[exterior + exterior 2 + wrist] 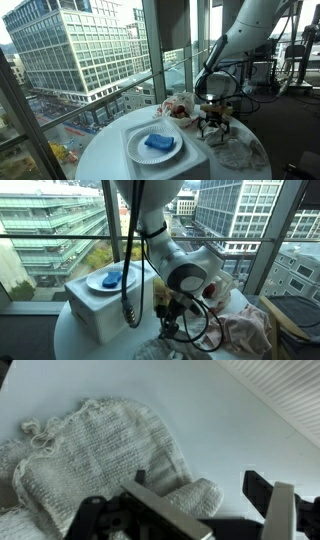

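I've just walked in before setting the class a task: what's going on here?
The robot arm's hand hangs with its jaws open over a white knitted cloth that lies crumpled on the round white table. Nothing is gripped. Nearby, a white box carries a plate with a blue sponge on it.

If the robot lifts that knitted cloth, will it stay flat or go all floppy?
Probably floppy: the knitted cloth lies in soft, rumpled folds on the table. It looks light, loosely knit with stray threads at its edge. Pushed, it would likely bunch up rather than slide whole.
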Action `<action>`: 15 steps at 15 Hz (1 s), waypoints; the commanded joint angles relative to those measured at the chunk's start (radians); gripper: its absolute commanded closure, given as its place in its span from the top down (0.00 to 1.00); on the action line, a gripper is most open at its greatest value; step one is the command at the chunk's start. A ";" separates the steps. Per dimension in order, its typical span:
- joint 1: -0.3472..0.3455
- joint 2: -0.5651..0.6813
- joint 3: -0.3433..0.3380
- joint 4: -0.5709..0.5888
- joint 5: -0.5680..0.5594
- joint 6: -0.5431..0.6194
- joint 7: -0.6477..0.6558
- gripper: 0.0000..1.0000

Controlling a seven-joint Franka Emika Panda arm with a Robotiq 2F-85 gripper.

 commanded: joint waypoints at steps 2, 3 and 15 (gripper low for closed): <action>-0.004 0.085 -0.023 0.110 0.005 -0.054 0.064 1.00; -0.007 0.096 -0.026 0.121 0.006 -0.060 0.073 1.00; -0.031 0.104 -0.044 0.126 0.019 -0.073 0.095 0.31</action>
